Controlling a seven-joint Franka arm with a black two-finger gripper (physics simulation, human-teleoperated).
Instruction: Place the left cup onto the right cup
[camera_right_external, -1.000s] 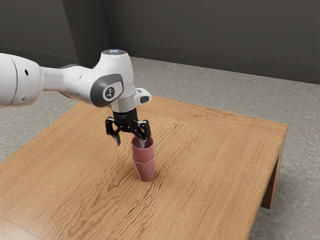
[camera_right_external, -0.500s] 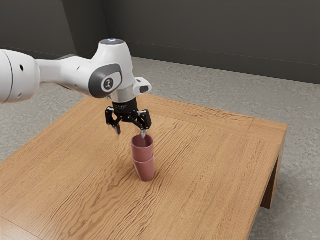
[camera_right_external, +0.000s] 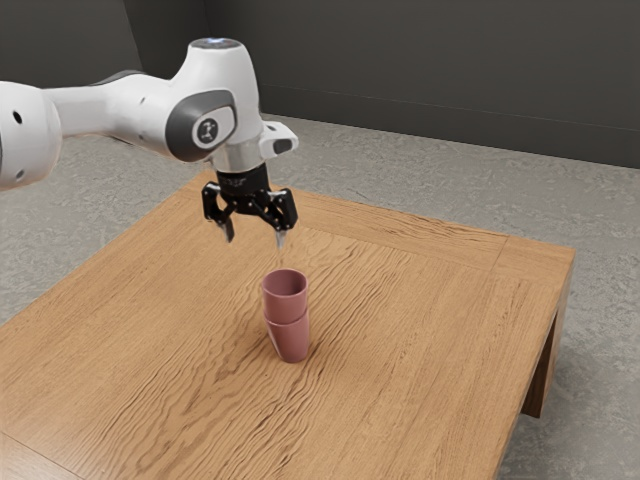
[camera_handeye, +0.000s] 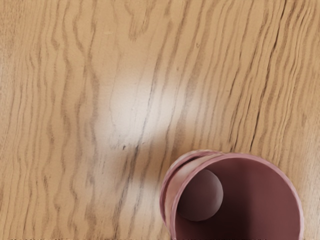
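Wood table spreads wide around the lower cup, every edge well away from it. The upper cup sits nested in it, upright, mouth up, long axis vertical. The gripper hangs above it, fingers apart, touching nothing.

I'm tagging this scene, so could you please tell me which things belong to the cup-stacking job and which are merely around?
Job: upper cup, nested in the lower cup; gripper, open above them.
Just around: wooden table, bearing the cups; grey floor; dark wall.
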